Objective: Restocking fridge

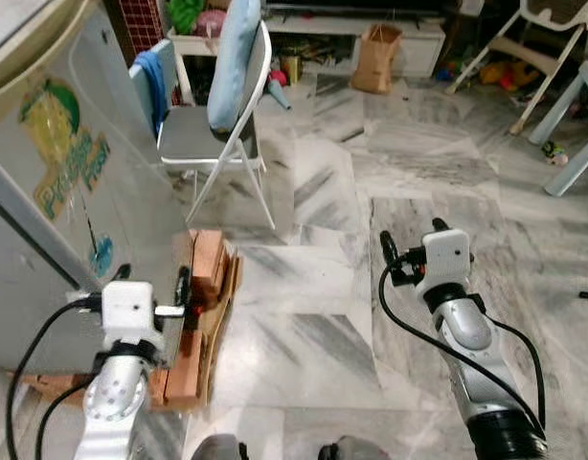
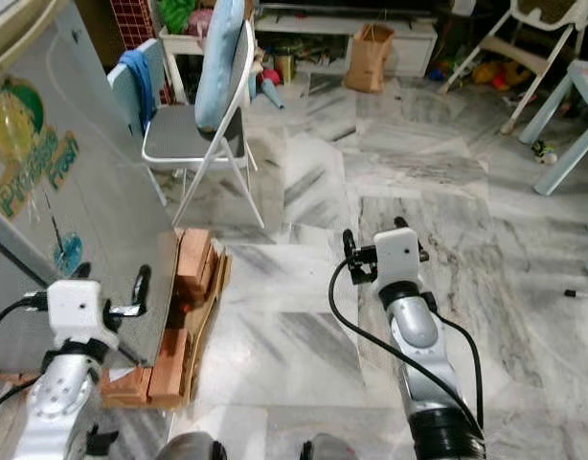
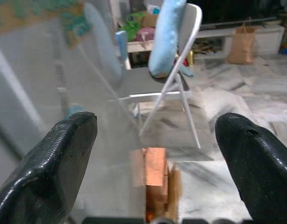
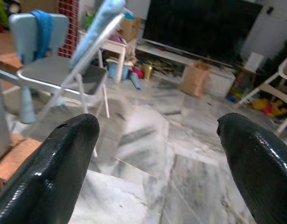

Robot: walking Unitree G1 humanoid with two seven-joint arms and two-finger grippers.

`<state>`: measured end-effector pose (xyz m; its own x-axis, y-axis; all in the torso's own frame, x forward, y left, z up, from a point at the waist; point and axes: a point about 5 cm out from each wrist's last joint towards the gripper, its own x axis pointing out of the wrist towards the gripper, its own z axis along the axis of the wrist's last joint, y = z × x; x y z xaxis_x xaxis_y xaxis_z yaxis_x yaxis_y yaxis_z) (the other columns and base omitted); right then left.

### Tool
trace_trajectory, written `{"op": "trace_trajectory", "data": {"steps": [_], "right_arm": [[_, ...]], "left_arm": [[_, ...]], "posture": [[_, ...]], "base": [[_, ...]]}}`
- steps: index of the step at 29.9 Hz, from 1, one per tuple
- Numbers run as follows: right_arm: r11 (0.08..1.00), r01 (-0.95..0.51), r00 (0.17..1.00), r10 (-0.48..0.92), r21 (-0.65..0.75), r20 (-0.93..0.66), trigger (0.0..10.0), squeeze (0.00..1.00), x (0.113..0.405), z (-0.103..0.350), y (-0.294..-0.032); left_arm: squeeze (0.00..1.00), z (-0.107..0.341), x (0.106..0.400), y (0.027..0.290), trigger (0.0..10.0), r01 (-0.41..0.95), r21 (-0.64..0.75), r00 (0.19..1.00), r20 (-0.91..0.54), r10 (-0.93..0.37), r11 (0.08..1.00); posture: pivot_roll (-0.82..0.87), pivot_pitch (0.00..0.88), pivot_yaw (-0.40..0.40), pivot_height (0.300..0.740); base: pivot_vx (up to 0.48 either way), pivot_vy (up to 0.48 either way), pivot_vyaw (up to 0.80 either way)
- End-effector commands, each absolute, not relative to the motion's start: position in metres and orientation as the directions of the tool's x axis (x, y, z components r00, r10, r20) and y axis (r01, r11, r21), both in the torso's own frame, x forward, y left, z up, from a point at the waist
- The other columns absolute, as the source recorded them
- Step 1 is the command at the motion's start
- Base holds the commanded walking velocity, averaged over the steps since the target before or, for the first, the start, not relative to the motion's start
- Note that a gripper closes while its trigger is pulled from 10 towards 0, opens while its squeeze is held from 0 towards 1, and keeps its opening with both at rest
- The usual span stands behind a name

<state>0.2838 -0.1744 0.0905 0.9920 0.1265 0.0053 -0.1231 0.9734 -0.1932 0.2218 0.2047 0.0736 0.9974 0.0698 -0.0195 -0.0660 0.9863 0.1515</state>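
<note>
You have the fridge (image 1: 55,182) on the robot's left: a grey, closed cabinet with a green and yellow sticker (image 1: 59,144) on its door and a small blue sticker (image 1: 101,256) lower down. It stands raised on reddish-brown bricks (image 1: 200,278), which stick out along its near bottom edge onto the floor.

Your left gripper (image 3: 155,163) is held up just beside the fridge's door, its two black fingers (image 3: 59,158) spread wide with nothing between them. Your right gripper (image 4: 164,163) hangs over bare floor, well apart from the fridge, also wide open and empty.

Beyond the fridge you see a white folding chair (image 1: 222,144) with a grey seat and a pale blue cushion (image 1: 235,57) leaning against its backrest. A small blue child's chair (image 1: 152,81) with a blue cloth draped over it sits just behind that, close to the fridge's far corner.

The floor (image 1: 313,316) is grey-veined marble. At the far end stand a low white TV unit (image 1: 371,29) with a brown paper bag (image 1: 375,59) before it, a dark television (image 4: 199,25) above, and white furniture legs (image 1: 553,86) with scattered toys on the right.
</note>
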Motion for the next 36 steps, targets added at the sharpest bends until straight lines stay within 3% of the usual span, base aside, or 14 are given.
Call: {"op": "trace_trajectory", "data": {"steps": [1,6,20,30,36], "right_arm": [[0.972,-0.134,0.989,0.142,-0.194,0.028,10.0,0.0,0.285,0.095,-0.171],[0.969,-0.142,0.988,0.152,-0.202,0.034,10.0,0.0,0.285,0.096,-0.169],[0.965,-0.146,0.988,0.151,-0.219,0.008,10.0,0.0,0.287,0.089,-0.169],[0.967,-0.143,0.989,0.149,-0.213,0.013,10.0,0.0,0.289,0.088,-0.169],[0.966,-0.148,0.988,0.155,-0.212,0.015,10.0,0.0,0.29,0.088,-0.167]], "left_arm": [[0.0,0.073,0.224,0.208,10.0,-0.079,0.156,0.996,-0.033,0.085,0.985],[0.0,0.075,0.226,0.205,10.0,-0.064,0.159,0.998,-0.018,0.067,0.985],[0.0,0.082,0.24,0.2,10.0,0.006,0.194,1.0,0.002,-0.007,0.981],[0.0,0.084,0.243,0.197,10.0,0.04,0.176,0.999,0.009,-0.042,0.984],[0.0,0.084,0.242,0.196,10.0,0.034,0.192,0.999,0.02,-0.039,0.981]], "posture": [[0.1,0.035,-0.017,0.74],[0.1,0.037,-0.018,0.74],[0.11,0.043,-0.013,0.74],[0.11,0.04,-0.01,0.74],[0.11,0.042,-0.012,0.74]], "base": [[0.0,0.48,0.0],[0.0,0.48,0.0],[0.0,0.0,0.0],[0.083,0.204,-0.73],[0.0,0.137,0.0]]}}
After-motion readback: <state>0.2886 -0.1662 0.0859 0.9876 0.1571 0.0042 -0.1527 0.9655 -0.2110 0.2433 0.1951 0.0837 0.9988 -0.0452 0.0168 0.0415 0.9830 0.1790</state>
